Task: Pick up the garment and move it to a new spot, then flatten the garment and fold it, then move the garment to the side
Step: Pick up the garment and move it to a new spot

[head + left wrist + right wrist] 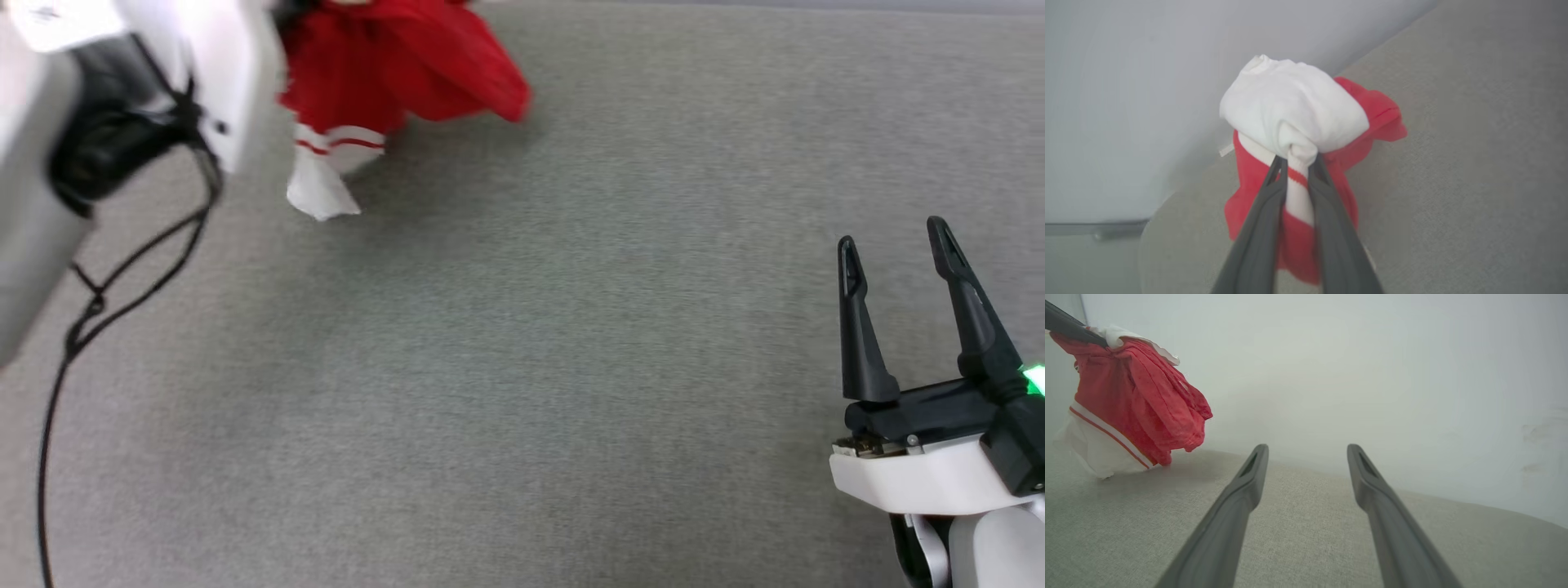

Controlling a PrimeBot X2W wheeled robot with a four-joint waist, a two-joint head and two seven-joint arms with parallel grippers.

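Left gripper (1296, 161) clamped on garment (1290, 106) sleeve, bunch hanging at its tips. Right gripper (892, 237) fingers apart, garment at its 10 o'clock; bare grey cloth surface (522, 367) between.

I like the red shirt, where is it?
The red jersey hangs bunched in the left gripper, upper left of the head view, far from the right gripper.

The head view looks steeply down on the grey counter (522, 367), the right hand (891, 231) at its lower right. The left wrist view sits close behind the left hand (1298, 158), facing the garment (1290, 106) and a pale wall (1126, 81). The right wrist view looks low across the counter toward that wall, sharing the garment with both others.
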